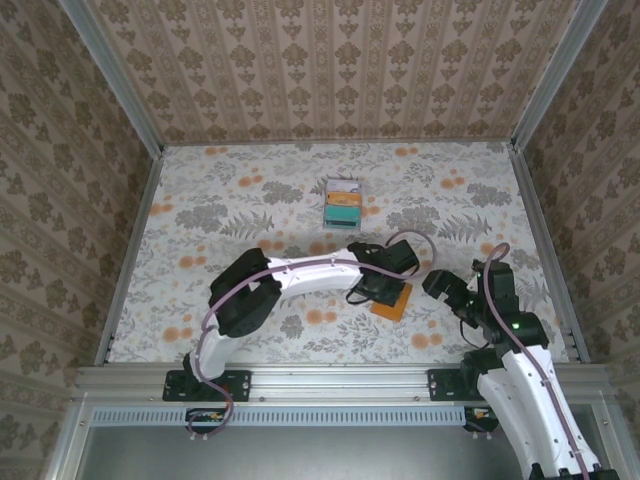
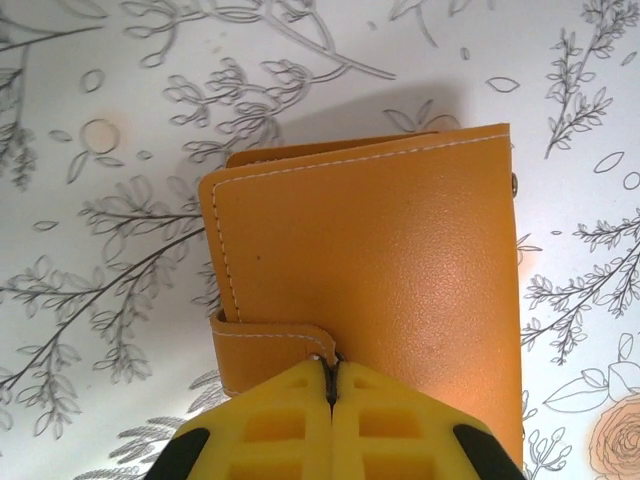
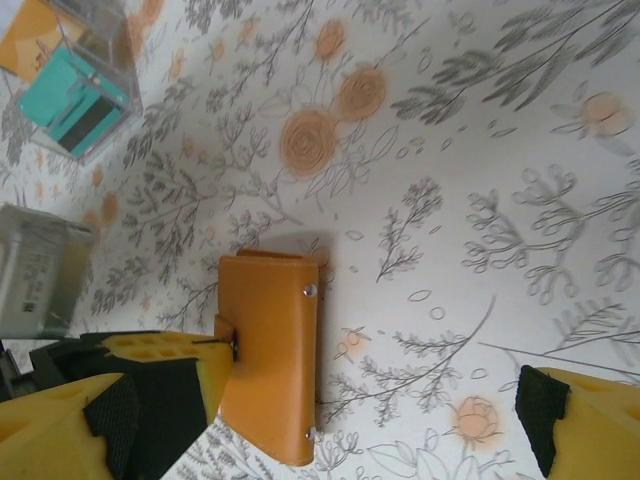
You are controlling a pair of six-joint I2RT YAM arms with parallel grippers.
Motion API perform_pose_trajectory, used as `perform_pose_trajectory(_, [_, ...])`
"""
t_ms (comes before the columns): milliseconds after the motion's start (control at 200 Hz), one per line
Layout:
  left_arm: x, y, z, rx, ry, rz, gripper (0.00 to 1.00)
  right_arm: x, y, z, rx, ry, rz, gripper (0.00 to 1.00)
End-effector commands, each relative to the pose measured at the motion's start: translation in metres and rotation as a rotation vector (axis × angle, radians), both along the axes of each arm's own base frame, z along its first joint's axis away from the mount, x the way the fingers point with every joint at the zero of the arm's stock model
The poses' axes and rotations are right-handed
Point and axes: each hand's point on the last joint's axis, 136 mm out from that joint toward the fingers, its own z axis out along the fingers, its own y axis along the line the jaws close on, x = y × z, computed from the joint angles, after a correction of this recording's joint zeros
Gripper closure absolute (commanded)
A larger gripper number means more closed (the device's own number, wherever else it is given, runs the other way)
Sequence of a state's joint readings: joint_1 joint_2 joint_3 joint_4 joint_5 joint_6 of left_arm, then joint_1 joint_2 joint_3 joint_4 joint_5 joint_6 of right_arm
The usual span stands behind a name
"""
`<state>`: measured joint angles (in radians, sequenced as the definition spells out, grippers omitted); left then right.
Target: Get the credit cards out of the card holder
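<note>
While my left gripper (image 2: 332, 385) clamps the holder (image 2: 370, 270) by its tab (image 2: 268, 345) to unfold it, my right gripper (image 3: 340, 430) hovers nearby, jaws wide.

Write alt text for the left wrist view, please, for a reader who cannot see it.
The yellow left gripper is closed on the clasp tab of a shut orange card holder. The holder lies on a white table with a grey floral print.
</note>
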<state>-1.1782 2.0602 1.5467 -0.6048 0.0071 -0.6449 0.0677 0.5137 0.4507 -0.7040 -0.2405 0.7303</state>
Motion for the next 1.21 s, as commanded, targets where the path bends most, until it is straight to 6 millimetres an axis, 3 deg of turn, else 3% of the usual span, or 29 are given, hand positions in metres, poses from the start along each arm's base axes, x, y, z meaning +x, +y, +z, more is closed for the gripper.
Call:
perform_pose_trajectory(0, [0.004,-0.001,0.016,-0.115,0.048,0.056,1.00,0.005,0.023,0.002,0.103,-0.024,0.088,0.01])
perform_pose_trajectory(240, [0.008,0.025,0.018,-0.091,0.058,0.141,1.00,0.005,0.048,-0.007,0.132,0.026,0.212,0.00])
perform_pose_trajectory(455, [0.010,0.048,0.021,-0.076,0.039,0.200,1.00,0.013,0.087,-0.005,0.061,0.011,0.400,0.01])
perform_pose_trajectory(520, [0.010,0.050,0.018,-0.075,0.046,0.210,1.00,0.016,0.099,-0.007,0.077,0.019,0.428,0.12])
perform_pose_trajectory(605, [0.010,0.052,0.014,-0.069,0.055,0.213,1.00,0.021,0.106,-0.016,0.085,0.049,0.433,0.35])
perform_pose_trajectory(660, [0.009,0.052,0.012,-0.067,0.061,0.216,1.00,0.025,0.109,-0.021,0.087,0.068,0.429,0.41])
perform_pose_trajectory(725, [0.009,0.051,0.010,-0.068,0.065,0.218,1.00,0.028,0.114,-0.023,0.105,0.074,0.439,0.58])
perform_pose_trajectory(855, [0.009,0.050,0.008,-0.066,0.066,0.217,1.00,0.033,0.125,-0.026,0.147,0.087,0.457,0.69])
perform_pose_trajectory(995, [0.009,0.049,0.007,-0.069,0.072,0.216,1.00,0.039,0.139,-0.027,0.209,0.091,0.469,0.99])
perform_pose_trajectory(1200, [0.010,0.049,0.005,-0.068,0.077,0.215,1.00,0.045,0.150,-0.042,0.213,0.134,0.486,1.00])
